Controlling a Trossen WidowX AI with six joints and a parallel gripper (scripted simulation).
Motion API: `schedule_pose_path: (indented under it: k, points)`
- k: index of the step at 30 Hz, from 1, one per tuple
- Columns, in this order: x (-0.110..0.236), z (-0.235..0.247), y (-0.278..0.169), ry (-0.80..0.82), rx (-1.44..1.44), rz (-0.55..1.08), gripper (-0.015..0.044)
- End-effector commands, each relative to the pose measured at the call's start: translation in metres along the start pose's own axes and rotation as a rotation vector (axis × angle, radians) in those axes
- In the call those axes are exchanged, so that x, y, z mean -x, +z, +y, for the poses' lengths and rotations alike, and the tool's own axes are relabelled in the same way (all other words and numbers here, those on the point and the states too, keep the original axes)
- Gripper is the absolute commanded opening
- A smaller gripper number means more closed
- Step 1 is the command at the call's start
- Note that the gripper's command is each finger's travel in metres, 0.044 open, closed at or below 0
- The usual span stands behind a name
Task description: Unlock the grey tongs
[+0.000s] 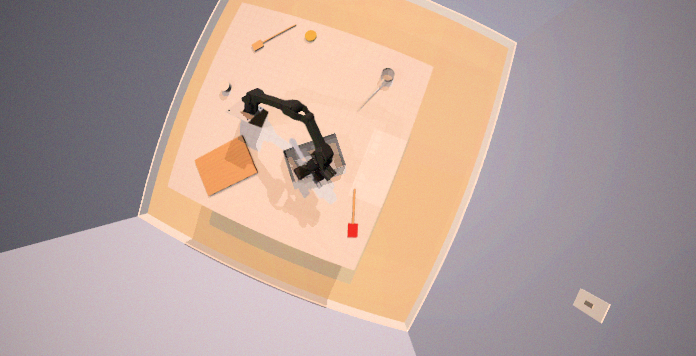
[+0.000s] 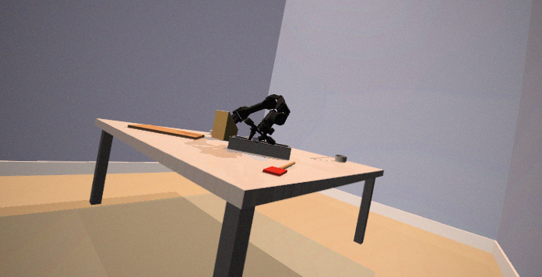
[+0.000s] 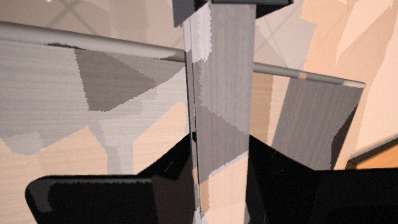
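Note:
The grey tongs (image 3: 222, 95) (image 1: 296, 150) lie across the dark grey roasting tin (image 3: 100, 46) (image 1: 338, 143) (image 2: 258, 148) near the middle of the table. My gripper (image 3: 216, 136) (image 1: 312, 171) (image 2: 262, 137) is low over the tin, and its two black fingers are shut on the tongs' arms from either side. The tongs run straight up the wrist view, over the tin's rim. The wooden board (image 1: 225, 166) (image 2: 165, 131) (image 3: 376, 157) lies flat on the table, apart from the tin on the side nearer the arm's base. The tongs' tips and hinge are hidden.
A red spatula (image 1: 352, 229) (image 2: 275, 170) lies near the table's front edge beside the tin. An orange spatula (image 1: 258, 45), a yellow disc (image 1: 310, 35) and a grey ladle (image 1: 387, 75) (image 2: 340, 158) lie farther off. A tan block (image 2: 223, 125) stands by the arm's base.

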State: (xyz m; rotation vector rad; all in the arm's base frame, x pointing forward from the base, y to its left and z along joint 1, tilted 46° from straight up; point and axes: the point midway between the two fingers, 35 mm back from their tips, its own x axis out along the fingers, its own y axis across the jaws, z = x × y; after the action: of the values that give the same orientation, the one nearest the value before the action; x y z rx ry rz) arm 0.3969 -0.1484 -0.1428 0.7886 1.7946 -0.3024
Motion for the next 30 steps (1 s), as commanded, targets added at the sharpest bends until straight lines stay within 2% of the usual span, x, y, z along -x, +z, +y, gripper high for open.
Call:
schedule_pose_path:
  k: [1,5,6,12,25,30]
  points:
    - [0.0,0.0,0.0,0.001,0.0,0.001,-0.0037]
    - [0.008,-0.004,0.001,0.001,-0.001,0.0,-0.0142]
    - [0.015,-0.008,0.001,0.001,-0.001,0.0,-0.015]
    - [0.067,-0.039,0.0,0.001,-0.005,0.0,-0.015]
    - [0.066,-0.039,0.0,0.006,-0.008,0.001,-0.015]
    - [0.062,-0.04,0.0,0.105,-0.057,0.015,-0.015]
